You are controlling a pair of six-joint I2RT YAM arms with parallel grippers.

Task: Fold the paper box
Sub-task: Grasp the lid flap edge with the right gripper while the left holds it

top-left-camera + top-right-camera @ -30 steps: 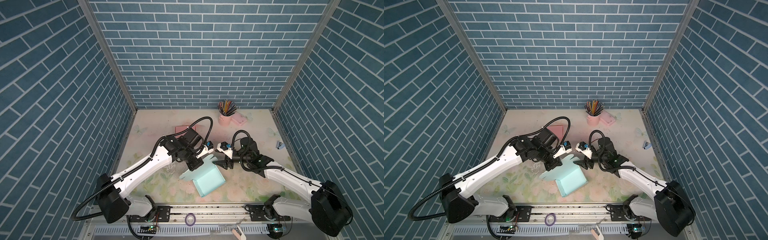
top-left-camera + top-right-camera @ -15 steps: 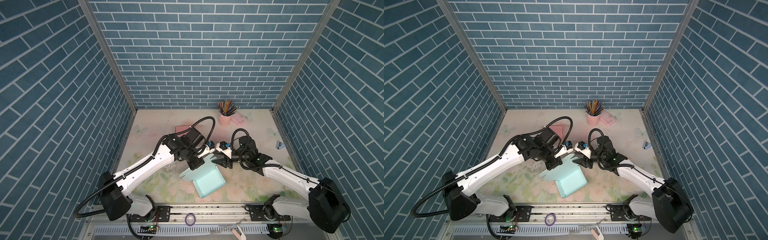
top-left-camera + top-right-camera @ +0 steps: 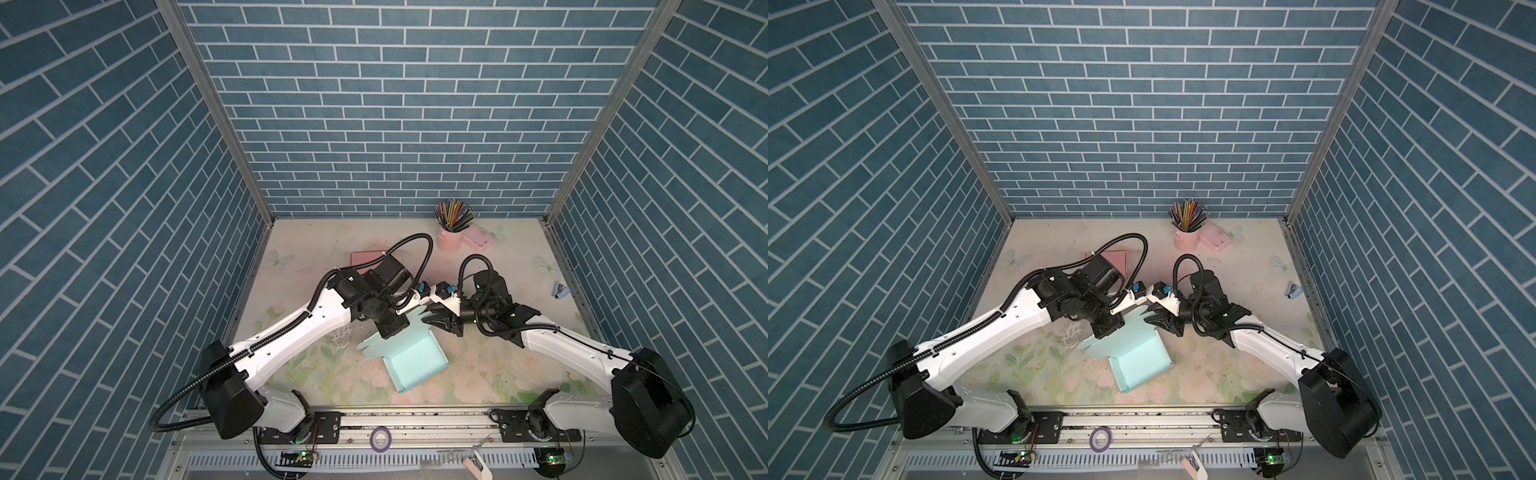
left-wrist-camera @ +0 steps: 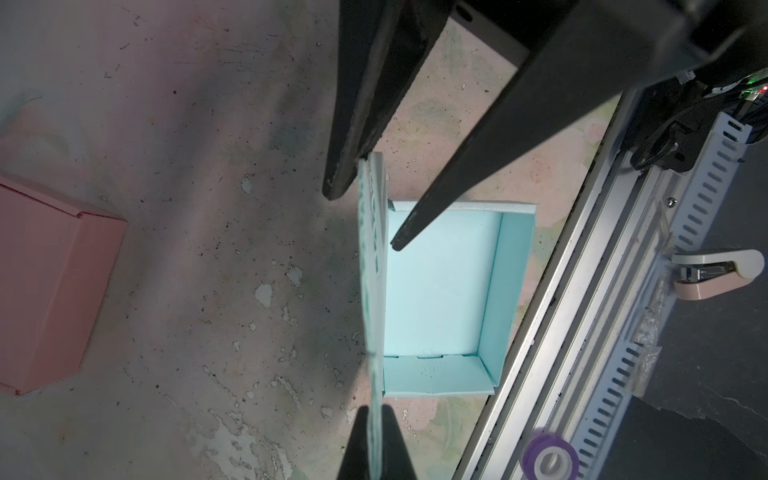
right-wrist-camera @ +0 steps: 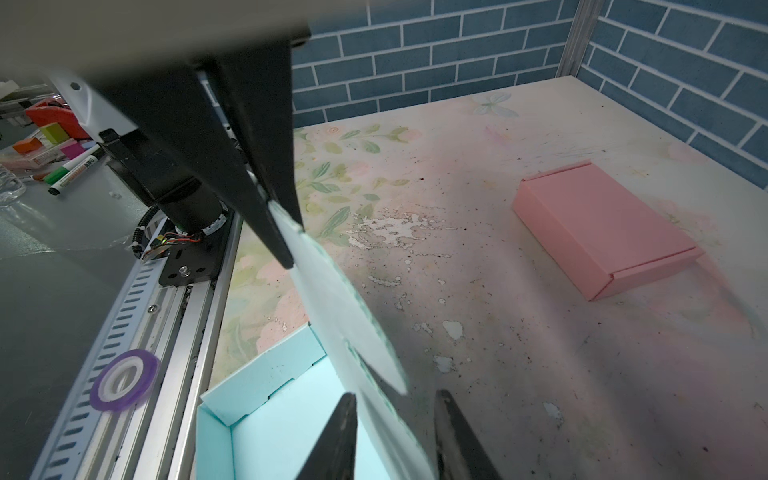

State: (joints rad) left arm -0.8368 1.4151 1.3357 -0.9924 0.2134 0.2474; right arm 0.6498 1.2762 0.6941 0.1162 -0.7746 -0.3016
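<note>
Lying open on the desk [image 3: 519,374] near the front rail [image 3: 415,417], the light blue paper box [image 3: 415,361] is seen with its tray upward and its lid flap [image 4: 372,270] raised on edge. One end of the flap is clamped between the left fingers [image 4: 355,453], which are pressed together on it. The other end is straddled by the right fingers [image 5: 336,440], which are held apart, one on each side; one of them seems to touch the paper, though this cannot be told for certain. A closed pink box [image 5: 602,228] is set well apart, farther back, and a pink cup of pencils [image 3: 449,239] is placed near the back wall.
</note>
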